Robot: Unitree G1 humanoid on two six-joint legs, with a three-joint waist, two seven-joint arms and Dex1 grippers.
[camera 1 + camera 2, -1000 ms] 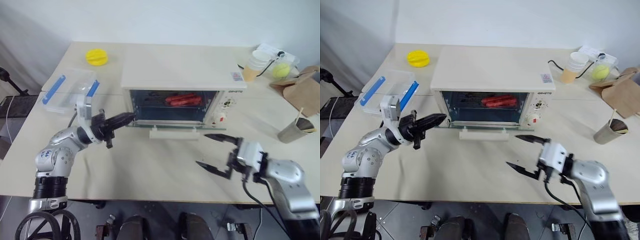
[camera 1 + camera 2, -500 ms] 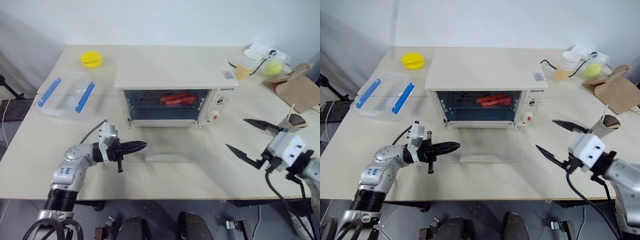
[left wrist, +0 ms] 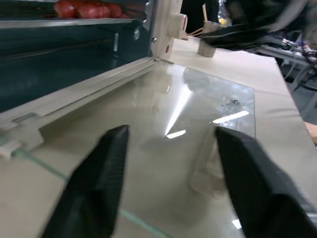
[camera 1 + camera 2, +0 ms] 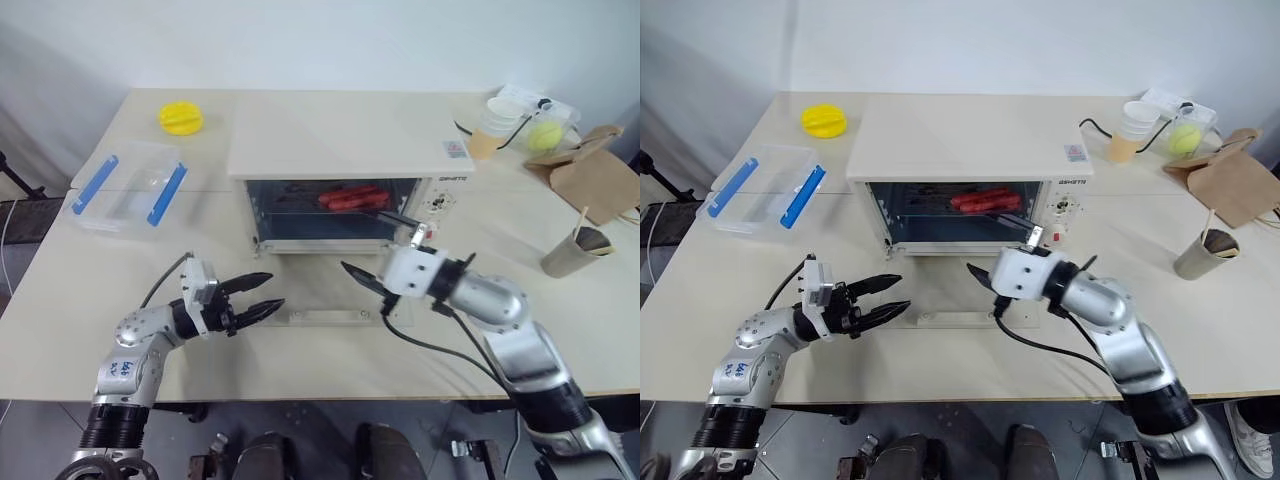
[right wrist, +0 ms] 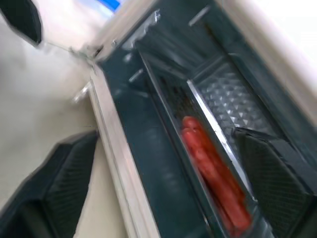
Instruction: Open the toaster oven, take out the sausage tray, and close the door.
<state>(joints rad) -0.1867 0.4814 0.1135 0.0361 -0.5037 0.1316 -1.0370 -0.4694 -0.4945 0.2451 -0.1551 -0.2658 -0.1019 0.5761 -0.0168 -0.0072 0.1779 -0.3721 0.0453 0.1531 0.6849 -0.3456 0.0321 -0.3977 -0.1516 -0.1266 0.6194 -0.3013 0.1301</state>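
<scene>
Sausage tray [image 5: 208, 163] edge-on, blurred, inside toaster oven [image 4: 970, 150]

The sausage tray [image 4: 985, 201] sits inside the toaster oven [image 4: 965, 160], behind the lowered door [image 4: 958, 296].

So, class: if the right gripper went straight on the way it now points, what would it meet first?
Most likely the sausage tray inside the open toaster oven: the right gripper, jaws open, points into the cavity. Depth is unclear, so an oven rail might come first.
</scene>
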